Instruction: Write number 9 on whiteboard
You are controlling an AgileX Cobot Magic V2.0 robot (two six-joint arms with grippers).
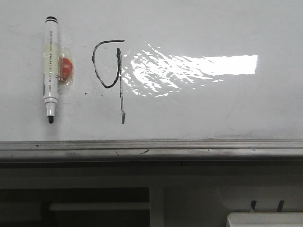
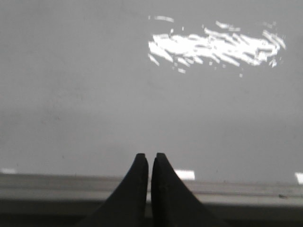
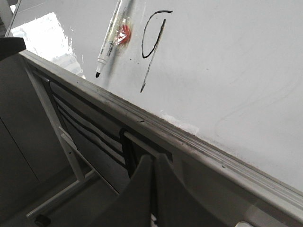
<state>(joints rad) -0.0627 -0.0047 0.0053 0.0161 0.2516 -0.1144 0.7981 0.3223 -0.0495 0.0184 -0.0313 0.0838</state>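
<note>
The whiteboard [image 1: 199, 109] fills the front view above its grey metal ledge [image 1: 151, 149]. A black hand-drawn number 9 [image 1: 113, 75] stands left of centre on it; it also shows in the right wrist view [image 3: 152, 45]. A white marker [image 1: 50, 71] with a black tip and a red blob taped to it sticks to the board left of the 9, tip down; it also shows in the right wrist view [image 3: 110, 38]. My left gripper [image 2: 150, 157] is shut and empty, facing bare board. My right gripper [image 3: 154, 160] is shut and empty, below the ledge. Neither gripper shows in the front view.
Grey furniture with dark slots [image 1: 94, 203] stands below the ledge, with a white box corner [image 1: 265, 219] at lower right. A bright glare patch [image 1: 199, 66] lies right of the 9. A metal frame [image 3: 61, 142] runs under the board.
</note>
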